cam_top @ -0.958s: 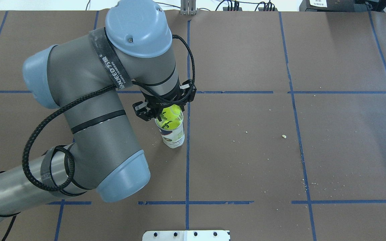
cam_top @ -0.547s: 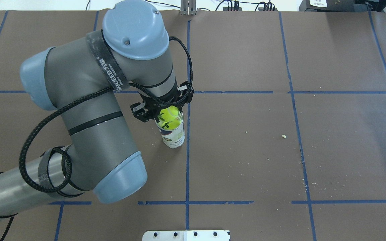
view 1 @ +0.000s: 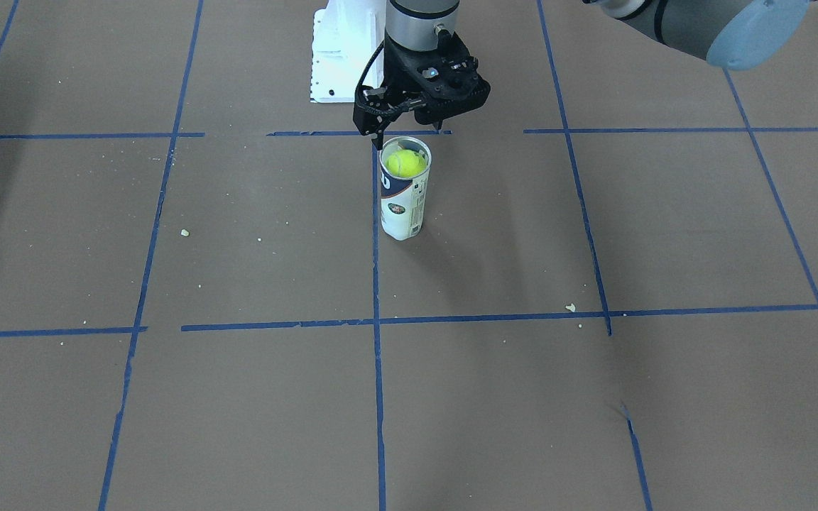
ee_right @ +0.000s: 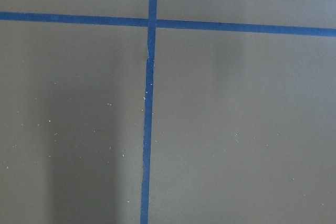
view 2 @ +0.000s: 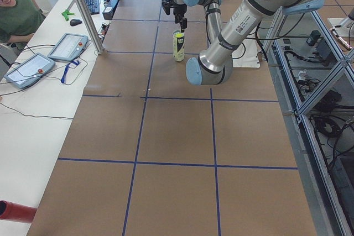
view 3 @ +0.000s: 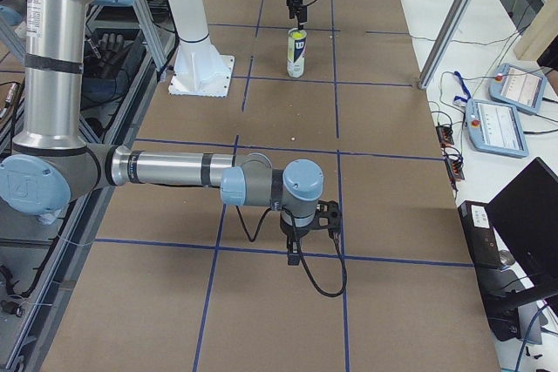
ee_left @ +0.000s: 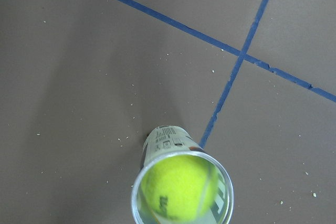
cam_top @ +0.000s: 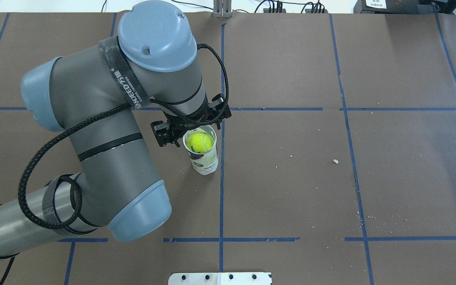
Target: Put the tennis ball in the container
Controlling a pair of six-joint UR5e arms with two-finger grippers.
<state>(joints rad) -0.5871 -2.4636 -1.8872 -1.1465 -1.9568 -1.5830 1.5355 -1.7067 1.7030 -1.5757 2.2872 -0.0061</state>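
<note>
The tennis ball (cam_top: 199, 141) lies inside the open top of the container (cam_top: 206, 160), a clear can with a white and dark-blue label standing upright near the table's middle. The front-facing view shows the ball (view 1: 405, 163) just below the can's rim (view 1: 402, 209). My left gripper (cam_top: 191, 128) hovers open right above the can's mouth, holding nothing. The left wrist view looks down on the ball (ee_left: 178, 190) in the can (ee_left: 163, 140). My right gripper (view 3: 301, 246) hangs low over the brown table, far from the can; it is open.
The white base plate (cam_top: 220, 278) sits at the robot's side of the table. Blue tape lines and small crumbs (cam_top: 335, 161) mark the brown surface. A person (view 2: 14, 12) and control tablets (view 2: 67, 46) are beside the table.
The ball, held between the left fingers at the can's mouth a second ago, now sits free inside the can. The left gripper has drawn slightly up and away.
</note>
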